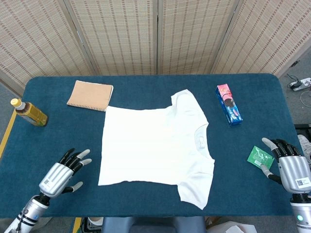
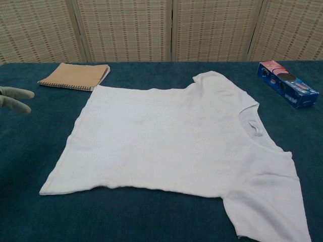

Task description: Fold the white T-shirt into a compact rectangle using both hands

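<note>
A white T-shirt (image 1: 153,146) (image 2: 166,146) lies flat and unfolded on the blue table, neck toward the right, hem toward the left. My left hand (image 1: 63,171) hovers over the table left of the shirt's hem, fingers spread and holding nothing; only its fingertips (image 2: 15,98) show at the left edge of the chest view. My right hand (image 1: 287,164) stands at the table's right edge, fingers apart and empty, well clear of the shirt's sleeves.
A tan notebook (image 1: 90,95) (image 2: 75,75) lies at the back left, touching the shirt's corner. A yellow drink bottle (image 1: 29,111) sits at the far left. A blue-pink snack box (image 1: 228,104) (image 2: 287,91) lies back right. A green packet (image 1: 259,156) lies beside my right hand.
</note>
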Robot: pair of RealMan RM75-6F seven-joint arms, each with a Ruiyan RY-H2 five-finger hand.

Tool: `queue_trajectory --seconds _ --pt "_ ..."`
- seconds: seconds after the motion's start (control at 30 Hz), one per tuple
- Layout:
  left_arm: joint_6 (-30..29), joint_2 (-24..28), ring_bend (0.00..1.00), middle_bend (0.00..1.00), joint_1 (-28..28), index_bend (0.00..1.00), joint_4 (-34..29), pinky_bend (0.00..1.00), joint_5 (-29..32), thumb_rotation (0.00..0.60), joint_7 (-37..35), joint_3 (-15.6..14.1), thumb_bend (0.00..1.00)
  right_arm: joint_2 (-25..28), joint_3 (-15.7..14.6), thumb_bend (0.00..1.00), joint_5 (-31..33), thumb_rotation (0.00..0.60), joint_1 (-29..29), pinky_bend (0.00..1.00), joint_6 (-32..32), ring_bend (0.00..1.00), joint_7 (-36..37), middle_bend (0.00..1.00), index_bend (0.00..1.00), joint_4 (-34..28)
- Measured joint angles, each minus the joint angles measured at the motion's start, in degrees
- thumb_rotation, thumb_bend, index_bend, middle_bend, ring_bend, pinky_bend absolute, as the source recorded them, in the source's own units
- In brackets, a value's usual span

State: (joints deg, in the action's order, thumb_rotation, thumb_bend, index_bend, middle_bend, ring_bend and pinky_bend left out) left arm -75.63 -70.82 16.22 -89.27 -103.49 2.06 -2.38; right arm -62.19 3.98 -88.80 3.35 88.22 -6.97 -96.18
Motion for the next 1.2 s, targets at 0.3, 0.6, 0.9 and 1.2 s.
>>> queue_trajectory --seconds 0.3,0.6,0.9,1.2 --pt "5.10 -5.04 0.13 0.09 3.58 0.24 1.60 0.02 -1.23 0.600 2.75 -1.17 0.24 0.18 -0.09 0.21 0.05 0.600 -0.05 0.26 -0.06 0.18 0.01 0.26 0.21 -0.19" --pt "7.84 -10.60 0.13 0.09 5.64 0.27 5.15 0.02 1.06 0.600 4.67 -0.79 0.24 -0.40 -0.02 0.21 0.78 0.600 -0.25 0.26 -0.08 0.18 0.22 0.26 0.21 0.14" --pt "10.28 -13.46 0.13 0.09 6.91 0.27 6.38 0.02 4.01 0.600 6.46 -0.83 0.24 -0.59 -0.17 0.21 0.83 0.600 -0.69 0.26 0.38 0.18 1.16 0.26 0.21 0.95" --pt "11.36 -15.03 0.13 0.09 7.42 0.27 7.92 0.02 5.42 0.600 7.95 -1.60 0.24 -0.57 -0.35 0.21 1.06 0.600 -1.34 0.26 0.90 0.18 2.04 0.26 0.21 1.62"
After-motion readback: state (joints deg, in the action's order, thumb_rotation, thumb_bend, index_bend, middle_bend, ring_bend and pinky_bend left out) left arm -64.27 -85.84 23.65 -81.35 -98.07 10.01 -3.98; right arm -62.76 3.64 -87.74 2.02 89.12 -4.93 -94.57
